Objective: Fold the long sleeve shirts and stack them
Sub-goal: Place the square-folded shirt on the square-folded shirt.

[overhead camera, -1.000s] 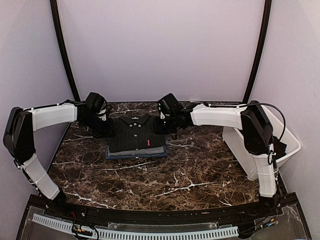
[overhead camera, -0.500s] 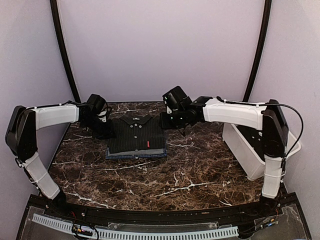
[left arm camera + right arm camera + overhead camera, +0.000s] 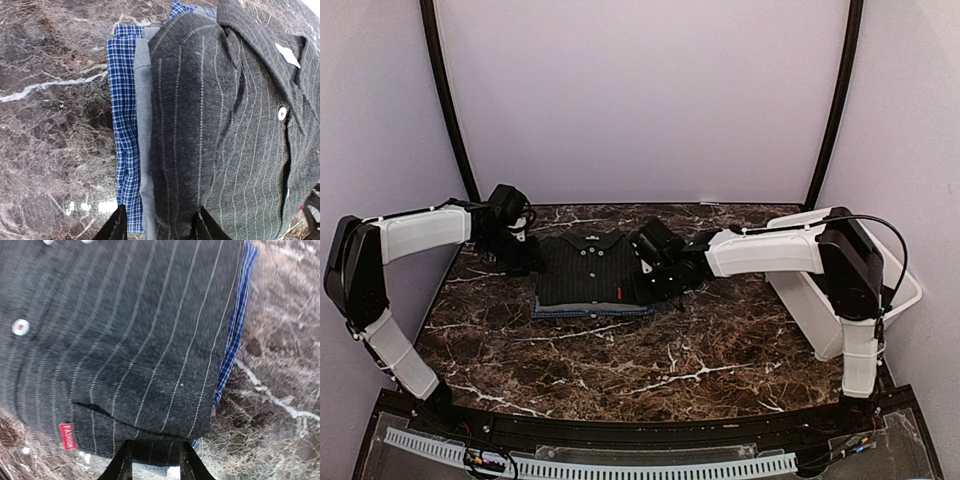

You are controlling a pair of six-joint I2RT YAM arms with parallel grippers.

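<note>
Flanking a folded stack of shirts (image 3: pixel 592 272) on the marble bench (image 3: pixel 650 360), well left of the white tub (image 3: pixel 798 300).
The right jaws stand apart at the stack's near corner on the tub side; the left jaws, apart too, sit at the edge farthest from the tub. A charcoal pinstriped shirt (image 3: pixel 225 125) tops a grey shirt (image 3: pixel 144 125) and a blue checked shirt (image 3: pixel 122 100).

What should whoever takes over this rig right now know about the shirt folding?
Left hand: open, fingers straddling the stack's left edge.
Right hand: fingers apart at the stack's near right corner; grip unclear.
Shirts: pinstripe shirt folded on top, grey shirt under it, blue shirt at the bottom, on the table's far middle.
Done: three folded and stacked.
Left: back both hands off; check the tub, its inside hidden, for more.
</note>
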